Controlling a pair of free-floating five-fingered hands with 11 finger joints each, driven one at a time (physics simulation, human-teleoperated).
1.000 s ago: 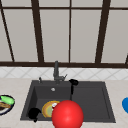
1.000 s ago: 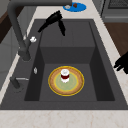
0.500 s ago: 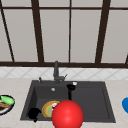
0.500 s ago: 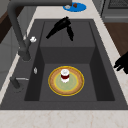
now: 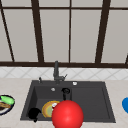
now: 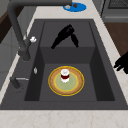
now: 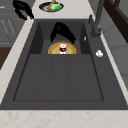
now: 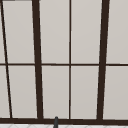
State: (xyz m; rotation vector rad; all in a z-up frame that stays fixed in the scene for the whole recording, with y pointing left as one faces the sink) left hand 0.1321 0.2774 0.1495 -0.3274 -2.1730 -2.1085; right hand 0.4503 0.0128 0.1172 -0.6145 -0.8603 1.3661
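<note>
- The right hand (image 6: 65, 34) hangs above the sink (image 6: 100, 50), over the right side of the deeper left part of the basin, with its fingertips pointing down towards the floor of the sink
- Its fingers are loosely straight with the thumb set apart, and it has hold of nothing
- Over the last second this hand has come lower and nearer to the plate (image 6: 76, 86); in the left side view it has slid from the far end of the basin towards the step that drops to the deeper part
- In the right side view it now stands just behind the plate, close above it but still apart
- The plate is yellow-rimmed and lies flat in the deeper left part of the sink, and a small cup (image 6: 65, 75), white on top and dark red below, stands upright in its middle
- Plate and cup have not moved in that second
- The left hand (image 5: 33, 113) hangs by the front left corner of the sink, above the table (image 6: 62, 117), well apart from the plate; we cannot tell whether it is open or closed, and nothing shows in it
- The tap (image 6: 15, 27) stands at the back edge
- A blue dish (image 6: 75, 7) lies on the table to the right of the sink, and a dish with something green (image 7: 51, 6) to the left
- In the front view a red ball (image 5: 67, 116) covers the front edge of the sink
</note>
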